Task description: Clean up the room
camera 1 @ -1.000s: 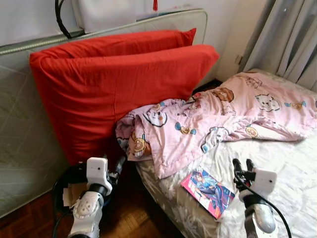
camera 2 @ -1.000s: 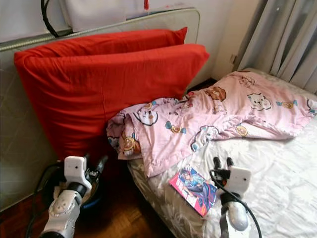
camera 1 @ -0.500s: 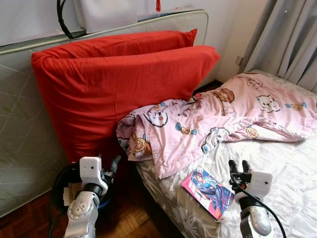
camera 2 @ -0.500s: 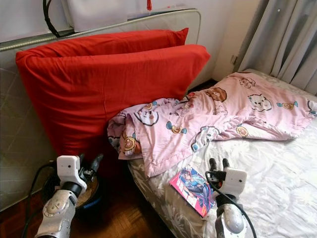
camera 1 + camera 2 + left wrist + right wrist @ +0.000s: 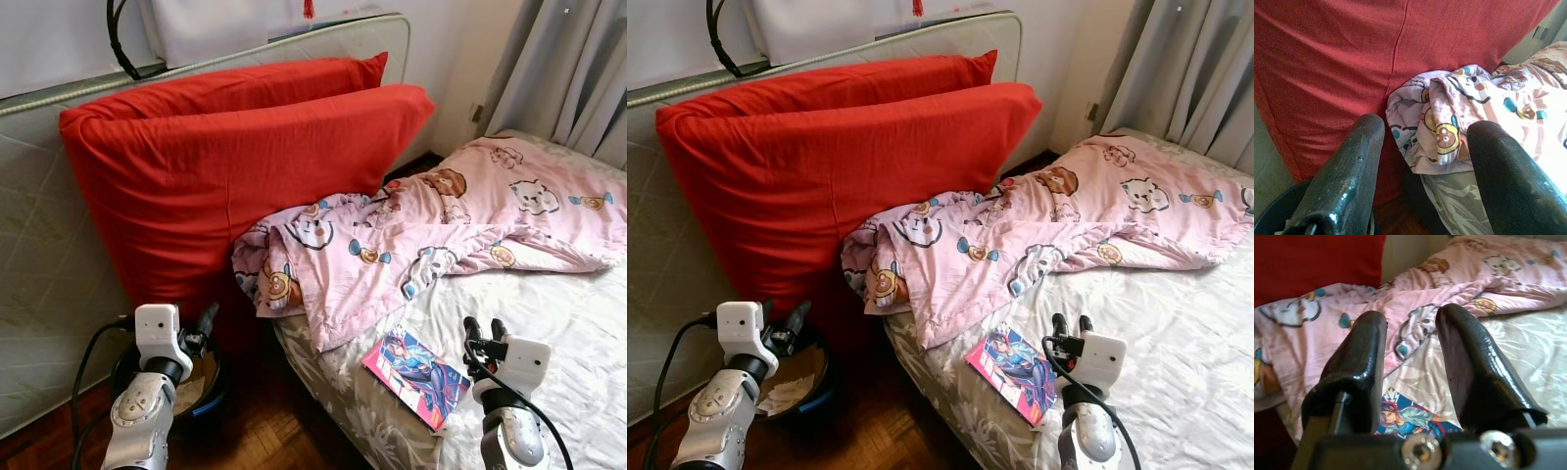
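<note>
- Pink blanket [image 5: 421, 245]: crumpled on the bed [image 5: 578, 333] ahead of the right claw [image 5: 484, 328], its corner spilling over the edge toward the red pillows [image 5: 225, 166].
- Comic book [image 5: 416, 367]: just beside the right claw, near the mattress edge; a clumsy nudge could push it off.
- Right claw: raised over the bed, fingers apart, empty.
- Left claw [image 5: 204, 323]: low above the dark bin [image 5: 808, 387], parted, empty.

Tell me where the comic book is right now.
The comic book lies on the bed's near edge, just below the pink blanket, beside the right pincer.
</note>
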`<state>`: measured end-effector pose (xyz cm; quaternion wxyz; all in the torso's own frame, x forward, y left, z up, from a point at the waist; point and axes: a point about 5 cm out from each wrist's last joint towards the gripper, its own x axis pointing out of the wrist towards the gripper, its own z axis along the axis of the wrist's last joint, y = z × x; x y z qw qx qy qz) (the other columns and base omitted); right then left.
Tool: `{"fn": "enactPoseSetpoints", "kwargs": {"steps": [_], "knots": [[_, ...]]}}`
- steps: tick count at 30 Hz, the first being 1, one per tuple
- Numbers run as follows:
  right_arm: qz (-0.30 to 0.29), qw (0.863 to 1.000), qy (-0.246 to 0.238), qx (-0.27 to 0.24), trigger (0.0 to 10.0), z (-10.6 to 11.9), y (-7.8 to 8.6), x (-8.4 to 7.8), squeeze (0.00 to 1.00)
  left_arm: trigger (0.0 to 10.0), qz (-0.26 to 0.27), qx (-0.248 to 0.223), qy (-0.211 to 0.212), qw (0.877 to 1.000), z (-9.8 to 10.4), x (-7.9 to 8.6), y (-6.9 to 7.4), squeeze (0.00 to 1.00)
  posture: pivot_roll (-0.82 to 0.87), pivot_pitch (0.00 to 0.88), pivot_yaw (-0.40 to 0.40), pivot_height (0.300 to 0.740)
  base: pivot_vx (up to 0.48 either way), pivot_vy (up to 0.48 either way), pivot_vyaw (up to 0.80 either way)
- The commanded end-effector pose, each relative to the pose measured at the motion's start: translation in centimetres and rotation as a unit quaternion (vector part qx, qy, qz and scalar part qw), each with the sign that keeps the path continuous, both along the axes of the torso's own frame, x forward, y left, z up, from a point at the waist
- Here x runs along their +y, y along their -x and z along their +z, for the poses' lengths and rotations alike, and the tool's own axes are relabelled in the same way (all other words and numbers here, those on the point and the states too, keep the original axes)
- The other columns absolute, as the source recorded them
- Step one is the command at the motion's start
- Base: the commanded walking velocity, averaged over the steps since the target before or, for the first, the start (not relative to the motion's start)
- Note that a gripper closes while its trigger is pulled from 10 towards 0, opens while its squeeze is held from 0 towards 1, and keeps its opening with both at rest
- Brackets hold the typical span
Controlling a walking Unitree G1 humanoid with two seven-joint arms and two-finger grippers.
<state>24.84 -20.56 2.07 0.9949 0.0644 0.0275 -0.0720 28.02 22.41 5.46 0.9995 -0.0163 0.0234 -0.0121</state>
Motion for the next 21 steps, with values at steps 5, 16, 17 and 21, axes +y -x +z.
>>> {"fn": "enactPoseSetpoints", "kwargs": {"steps": [5,16,17,21], "knots": [[-0.005,1.0,0.001,0.011,10.0,-0.23,0.14,-0.09,0.0,10.0,-0.008,0.01,0.001,1.0,-0.12,0.01,0.06,0.0,0.0,0.0,0.027,0.74,0.0,0.0,0.0],[-0.003,1.0,-0.006,0.026,10.0,-0.76,0.57,0.03,0.0,10.0,-0.018,0.015,-0.008,1.0,-0.23,-0.16,0.19,0.0,0.0,0.0,0.025,0.71,0.0,0.0,0.0],[-0.005,1.0,-0.01,0.027,10.0,-0.78,0.58,-0.04,0.0,10.0,-0.018,0.015,-0.008,1.0,-0.24,-0.23,0.19,0.0,0.0,0.0,0.024,0.71,0.0,0.0,0.0],[-0.015,0.999,-0.019,0.028,10.0,-0.74,0.61,-0.23,0.0,10.0,-0.019,0.015,-0.008,1.0,-0.27,-0.48,0.26,0.0,0.01,0.012,0.021,0.71,0.0,0.0,0.0]]}}
